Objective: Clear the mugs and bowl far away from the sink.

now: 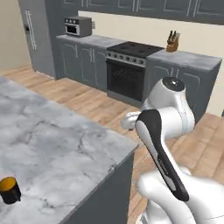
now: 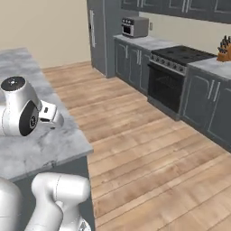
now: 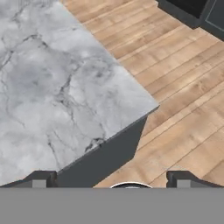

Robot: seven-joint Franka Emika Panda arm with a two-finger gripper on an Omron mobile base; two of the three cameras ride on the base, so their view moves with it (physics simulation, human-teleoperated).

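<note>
A black mug [image 1: 9,190] with an orange interior stands on the grey marble island counter [image 1: 57,148], near its front left in the left base view. My gripper [image 3: 110,181] hovers above the counter's corner [image 3: 151,107], far to the right of the mug. Its two dark fingertips [image 3: 39,179] stand wide apart with nothing between them, so it is open. In the right base view the white hand [image 2: 49,113] sits over the counter's edge. The bowl and the sink are out of view.
Wooden floor [image 2: 149,149] lies beyond the island. Along the far wall run grey cabinets with a black stove and oven [image 1: 127,72], a toaster oven [image 1: 78,26], a knife block [image 1: 172,41] and a tall grey fridge [image 1: 37,35].
</note>
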